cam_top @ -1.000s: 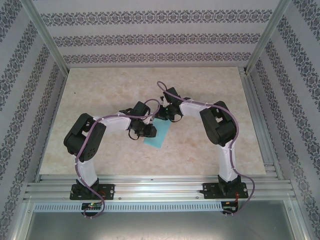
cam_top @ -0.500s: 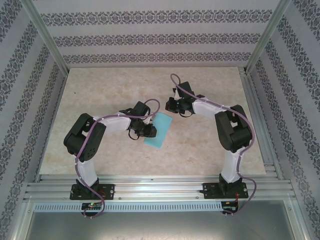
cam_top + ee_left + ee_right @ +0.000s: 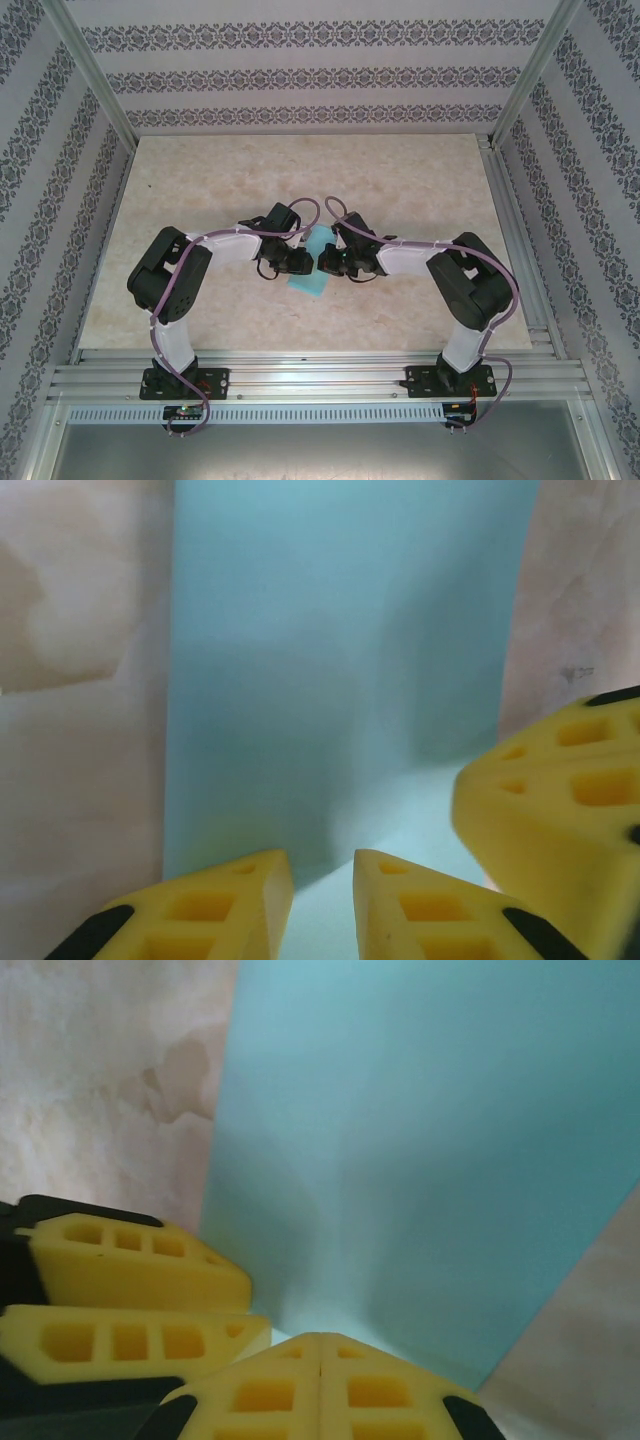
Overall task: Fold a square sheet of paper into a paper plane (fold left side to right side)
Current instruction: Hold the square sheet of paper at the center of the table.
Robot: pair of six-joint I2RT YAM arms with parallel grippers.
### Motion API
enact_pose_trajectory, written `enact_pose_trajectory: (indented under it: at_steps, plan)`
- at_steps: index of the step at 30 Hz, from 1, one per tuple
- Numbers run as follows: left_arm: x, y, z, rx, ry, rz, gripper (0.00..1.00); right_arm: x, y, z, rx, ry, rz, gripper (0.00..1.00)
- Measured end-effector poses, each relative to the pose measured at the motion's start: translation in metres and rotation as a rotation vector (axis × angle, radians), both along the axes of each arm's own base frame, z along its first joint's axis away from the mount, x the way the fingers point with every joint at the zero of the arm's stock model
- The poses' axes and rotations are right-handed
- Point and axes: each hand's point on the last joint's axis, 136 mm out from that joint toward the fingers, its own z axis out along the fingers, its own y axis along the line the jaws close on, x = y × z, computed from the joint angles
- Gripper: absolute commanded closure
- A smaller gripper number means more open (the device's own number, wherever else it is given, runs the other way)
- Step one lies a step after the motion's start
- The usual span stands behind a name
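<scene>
The square sheet of paper (image 3: pixel 311 282) lies folded into a narrow turquoise strip on the table between the two arms. My left gripper (image 3: pixel 302 262) rests its tips on the strip's left part. In the left wrist view the left gripper (image 3: pixel 322 860) stands slightly open, a narrow gap over the paper (image 3: pixel 340 660), nothing pinched. My right gripper (image 3: pixel 326 264) meets it from the right, tips nearly touching. The right gripper (image 3: pixel 320 1338) is shut, its tips down on the paper (image 3: pixel 430 1130). The left gripper's fingers (image 3: pixel 140 1270) sit just beside it.
The beige marble-patterned table (image 3: pixel 200 180) has free room all round the paper. Patterned walls close in the back and sides. Aluminium rails (image 3: pixel 320 375) run along the near edge by the arm bases.
The right gripper drew back from the paper's far end, then swung down toward me onto the strip's middle beside the left gripper. The left arm and the paper stayed put.
</scene>
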Motion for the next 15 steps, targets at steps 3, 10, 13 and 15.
enact_pose_trajectory:
  at_steps: [3,10,13,15]
  plan:
    - [0.0,0.0,0.0,0.0,0.0,0.0,0.74,-0.0015,-0.0012,-0.01,-0.009,0.026,-0.017,1.0]
    - [-0.0001,-0.0006,0.0022,-0.002,-0.005,-0.001,0.74,-0.0011,-0.0022,-0.0112,-0.017,0.027,-0.026,1.0]
    - [-0.0025,0.0008,0.0027,-0.002,-0.005,-0.002,0.72,-0.0009,-0.0025,-0.0116,-0.019,0.025,-0.027,1.0]
    - [-0.0067,0.0012,0.0031,-0.003,-0.002,-0.007,0.71,-0.0006,-0.002,-0.012,-0.018,0.024,-0.026,1.0]
